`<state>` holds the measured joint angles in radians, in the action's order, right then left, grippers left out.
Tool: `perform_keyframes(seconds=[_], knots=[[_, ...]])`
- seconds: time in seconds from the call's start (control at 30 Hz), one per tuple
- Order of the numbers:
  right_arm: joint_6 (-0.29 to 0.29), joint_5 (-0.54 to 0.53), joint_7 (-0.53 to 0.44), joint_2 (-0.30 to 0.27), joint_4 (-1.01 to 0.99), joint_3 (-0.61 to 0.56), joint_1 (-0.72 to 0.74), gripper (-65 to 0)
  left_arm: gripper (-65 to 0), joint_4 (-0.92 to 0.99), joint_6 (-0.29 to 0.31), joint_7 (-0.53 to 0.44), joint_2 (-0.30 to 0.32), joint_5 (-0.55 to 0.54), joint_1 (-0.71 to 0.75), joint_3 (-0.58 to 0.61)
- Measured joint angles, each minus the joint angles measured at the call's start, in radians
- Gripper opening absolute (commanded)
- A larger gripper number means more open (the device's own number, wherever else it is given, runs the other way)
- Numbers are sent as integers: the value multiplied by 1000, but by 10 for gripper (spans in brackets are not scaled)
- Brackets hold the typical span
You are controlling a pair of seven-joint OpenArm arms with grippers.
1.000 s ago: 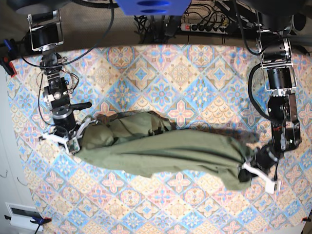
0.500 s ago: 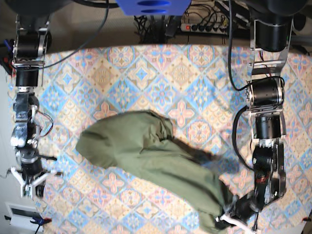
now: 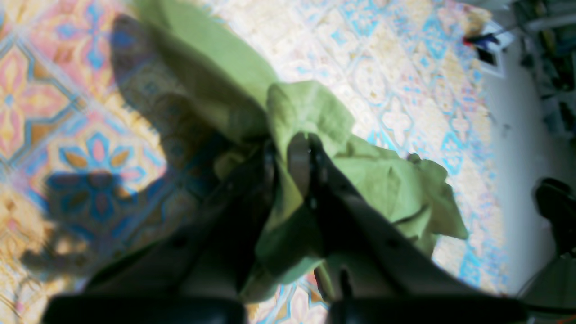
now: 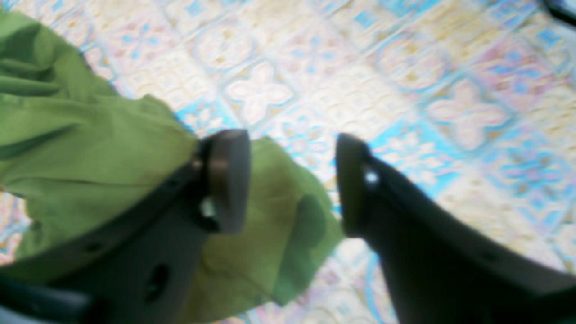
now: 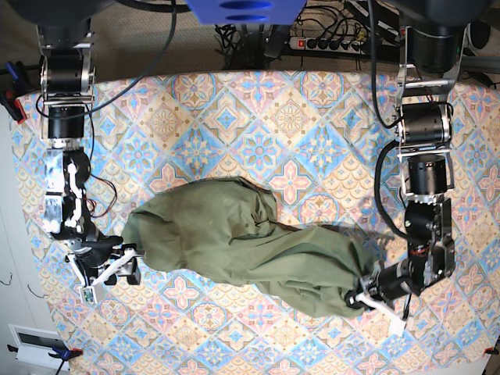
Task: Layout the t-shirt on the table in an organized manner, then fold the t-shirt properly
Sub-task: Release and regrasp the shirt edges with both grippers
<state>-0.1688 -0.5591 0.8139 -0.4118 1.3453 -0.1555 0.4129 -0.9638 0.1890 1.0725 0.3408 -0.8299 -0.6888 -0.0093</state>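
The olive-green t-shirt lies bunched in a long roll across the table, from mid-left to front right. My left gripper is shut on the shirt's right end. In the left wrist view its fingers pinch a fold of green cloth well above the tiles. My right gripper is open beside the shirt's left end. In the right wrist view it hovers over the edge of the cloth, with one finger over the fabric and the other over bare table.
A power strip and cables lie beyond the table's far edge, with a blue object above them. A white box sits on the floor past the front left corner. The table's left edge runs close to my right arm.
My left gripper has pulled the shirt's right end back from the front edge toward the middle. My right gripper has moved right, up to the shirt's left end.
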Motion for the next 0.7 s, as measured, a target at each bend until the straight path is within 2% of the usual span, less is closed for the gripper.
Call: perform_keyframes(seconds=[0.03,0.17,0.3,0.43,0.57,0.7], knots=[[-1,0,2,8,-30,4,5,-289,-645,-3,0,2,10,-27,23,-15],[9,5,-10,35,-162,8,-1,-288,-548,-2,-5,35,53,-95,134,-98],[10,9,-54,66,-301,0,-2,-287,-442,3,-7,45,86,-106,229,-137],[4,7,-70,86,-372,-1,52,-287,-368,1,0,39,93,-122,270,-169],[8,5,-101,77,-396,-43,100,-287,-357,1,0,38,111,-120,304,-174],[6,6,-130,81,-426,-134,126,-286,-359,1,2,42,111,-121,311,-173]])
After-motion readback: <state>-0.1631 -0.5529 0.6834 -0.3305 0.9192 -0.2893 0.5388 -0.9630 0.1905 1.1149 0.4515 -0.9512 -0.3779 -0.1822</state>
